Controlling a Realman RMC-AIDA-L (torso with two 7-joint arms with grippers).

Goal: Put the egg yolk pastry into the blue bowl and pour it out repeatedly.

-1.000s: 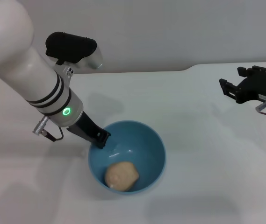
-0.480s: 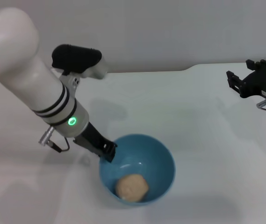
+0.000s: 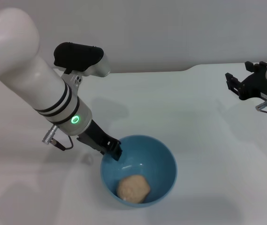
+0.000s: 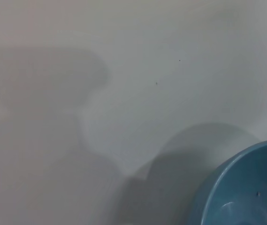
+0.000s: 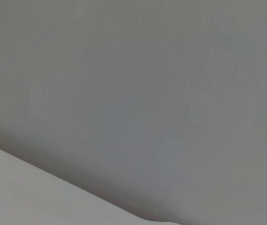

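Observation:
The glossy blue bowl (image 3: 159, 157) stands upright on the white table near the front centre. Its rim also shows in the left wrist view, blue bowl (image 4: 239, 187). Inside it, on the bottom, lies the egg yolk pastry (image 3: 133, 188), a beige ball. My left gripper (image 3: 111, 147) is shut on the bowl's rim on the left-hand side, one finger reaching inside. At the far right, my right gripper (image 3: 242, 85) hovers above the table, open and holding nothing.
The white table (image 3: 185, 108) stretches around the bowl, with its back edge against a grey wall. My left arm's big white forearm (image 3: 39, 89) reaches over the table's left half. The right wrist view shows only wall and a strip of table.
The left gripper and the bowl it holds have shifted right and toward the front, with the pastry still inside. The right gripper has drawn back toward the right edge.

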